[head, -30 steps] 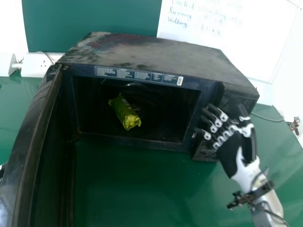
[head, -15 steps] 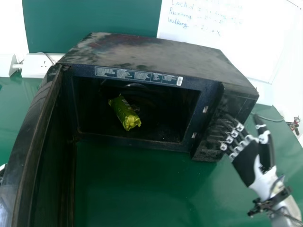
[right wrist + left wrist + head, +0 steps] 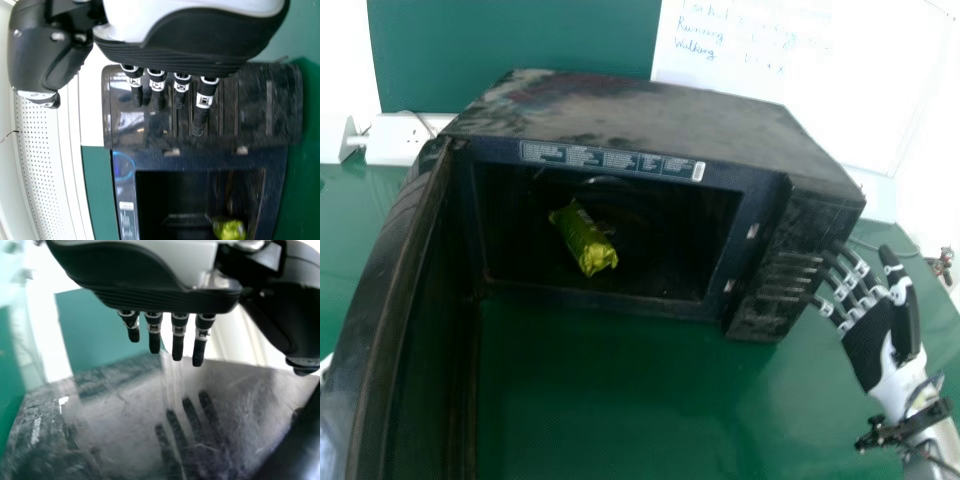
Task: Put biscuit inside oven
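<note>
- My left robot hand (image 3: 324, 368) was open, empty, by the glossy door (image 3: 390, 270).
- The crinkled, shiny biscuit packet (image 3: 584, 240) lay inside the boxy oven (image 3: 640, 110).
- My right robot hand (image 3: 869, 345) hung open and empty near its ribbed panel (image 3: 760, 315).
- My left wrist view showed finger reflections (image 3: 176, 427).

On the white board (image 3: 880, 95), beyond the right hand (image 3: 868, 345) and off to its left, are lines of handwriting (image 3: 740, 35). Two words can be read: "Running", and below it "Walking". The line above them and the marks after each word are too blurred to make out. Nearer the hand, also beyond it and to its left, a label strip (image 3: 605, 160) runs above the opening of the oven (image 3: 650, 112). Its small light print, in several blocks, is too small to read.
</note>
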`<state>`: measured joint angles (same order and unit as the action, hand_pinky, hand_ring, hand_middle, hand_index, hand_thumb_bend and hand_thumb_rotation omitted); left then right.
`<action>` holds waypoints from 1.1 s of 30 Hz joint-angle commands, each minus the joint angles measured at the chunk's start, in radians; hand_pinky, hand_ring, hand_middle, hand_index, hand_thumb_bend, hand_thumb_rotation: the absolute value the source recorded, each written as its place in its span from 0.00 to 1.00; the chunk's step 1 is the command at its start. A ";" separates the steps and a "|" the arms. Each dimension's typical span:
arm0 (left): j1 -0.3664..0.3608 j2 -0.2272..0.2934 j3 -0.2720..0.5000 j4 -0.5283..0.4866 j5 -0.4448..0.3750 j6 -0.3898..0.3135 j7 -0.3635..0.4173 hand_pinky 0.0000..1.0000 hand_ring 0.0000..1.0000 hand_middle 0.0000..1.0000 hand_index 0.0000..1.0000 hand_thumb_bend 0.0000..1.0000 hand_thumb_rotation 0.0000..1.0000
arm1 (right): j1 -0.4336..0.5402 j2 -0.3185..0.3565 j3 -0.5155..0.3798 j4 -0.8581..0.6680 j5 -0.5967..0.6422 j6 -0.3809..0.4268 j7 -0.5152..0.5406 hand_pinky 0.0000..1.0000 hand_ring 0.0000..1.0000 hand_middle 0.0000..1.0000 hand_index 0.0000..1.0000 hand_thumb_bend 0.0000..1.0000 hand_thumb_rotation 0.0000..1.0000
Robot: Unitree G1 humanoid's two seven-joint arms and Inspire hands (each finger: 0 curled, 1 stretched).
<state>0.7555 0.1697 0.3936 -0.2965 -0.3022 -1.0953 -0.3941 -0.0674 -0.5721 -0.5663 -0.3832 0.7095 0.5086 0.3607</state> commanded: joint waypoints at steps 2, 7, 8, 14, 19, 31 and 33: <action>-0.024 0.022 0.024 0.050 0.039 -0.093 -0.009 0.90 0.86 0.89 0.89 0.96 1.00 | -0.005 0.011 -0.009 0.001 -0.009 -0.018 -0.020 0.81 0.99 1.00 0.99 0.78 0.89; -0.050 0.005 0.068 0.051 0.128 -0.155 0.018 0.88 0.84 0.88 0.88 0.97 1.00 | -0.010 0.019 -0.004 0.006 -0.025 -0.037 -0.034 0.71 0.90 0.96 0.93 0.79 0.93; -0.054 0.004 0.071 0.056 0.138 -0.166 0.024 0.87 0.84 0.88 0.88 0.97 1.00 | -0.009 0.021 -0.003 0.005 -0.026 -0.039 -0.036 0.69 0.88 0.95 0.92 0.80 0.93; -0.029 0.015 0.064 0.037 0.173 -0.175 0.046 0.86 0.83 0.88 0.87 0.97 1.00 | -0.008 0.027 0.004 0.005 -0.040 -0.048 -0.039 0.68 0.85 0.92 0.88 0.81 0.92; -0.035 0.024 0.068 0.048 0.192 -0.214 0.062 0.85 0.82 0.87 0.86 0.98 1.00 | -0.011 0.031 0.009 0.008 -0.048 -0.053 -0.045 0.65 0.83 0.89 0.88 0.81 0.93; -0.084 0.030 0.155 0.013 0.306 -0.253 0.095 0.84 0.82 0.87 0.86 0.98 1.00 | -0.012 0.036 0.017 0.003 -0.054 -0.053 -0.055 0.62 0.73 0.79 0.85 0.78 1.00; -0.069 0.069 0.141 -0.001 0.294 -0.226 0.090 0.85 0.82 0.87 0.86 0.98 1.00 | -0.014 0.035 0.019 0.001 -0.058 -0.054 -0.057 0.66 0.77 0.81 0.86 0.80 1.00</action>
<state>0.6710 0.2111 0.5365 -0.2788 -0.0098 -1.3362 -0.3047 -0.0720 -0.5412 -0.5486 -0.3779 0.6566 0.4671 0.3072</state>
